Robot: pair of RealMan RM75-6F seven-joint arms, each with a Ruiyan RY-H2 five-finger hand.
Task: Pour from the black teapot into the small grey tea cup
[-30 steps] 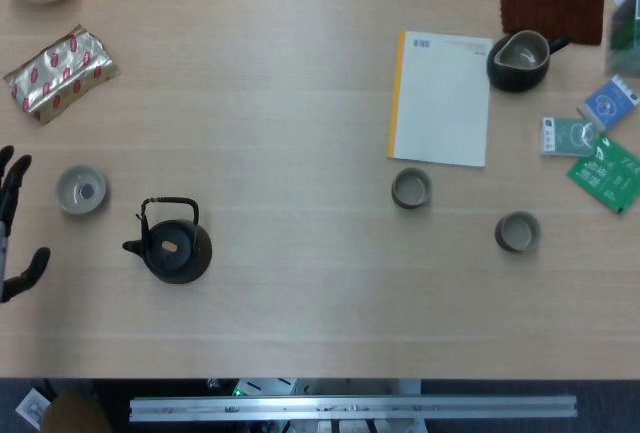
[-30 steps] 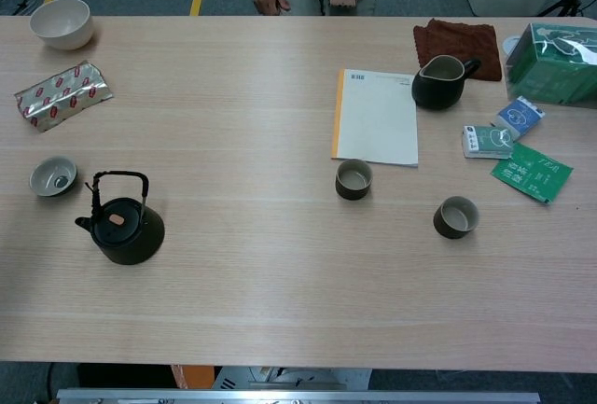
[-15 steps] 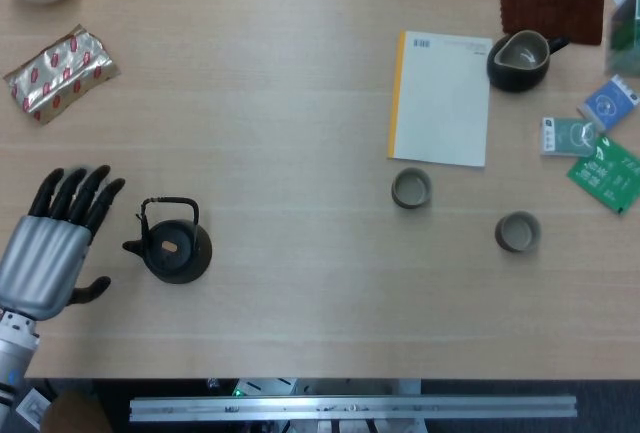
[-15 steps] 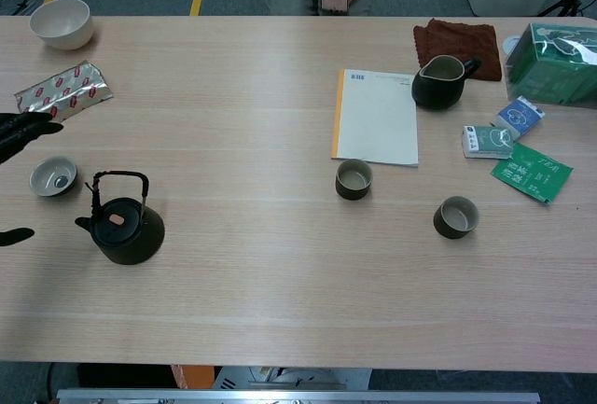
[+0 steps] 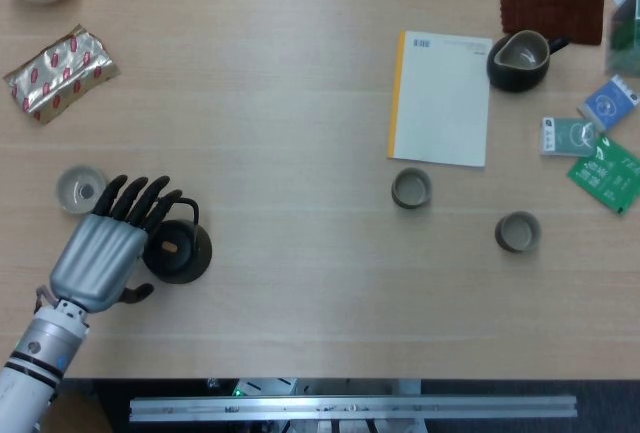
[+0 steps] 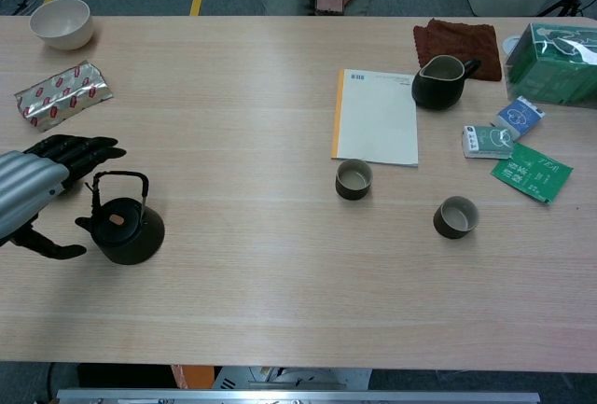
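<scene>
Table (image 5: 300, 103) carries the work. Left hand (image 5: 105, 253) hovers over the teapot's (image 6: 121, 229) spout side, fingers spread, grasping nothing; right hand unseen. Small grey cup (image 5: 80, 190) sits just beyond the teapot. Step judged: reach to grasp. Next move calls for closing on the handle.

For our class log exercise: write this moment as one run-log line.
left hand: open, over teapot | handle: ungripped | cup: empty-looking, beside teapot | right hand: unseen
</scene>
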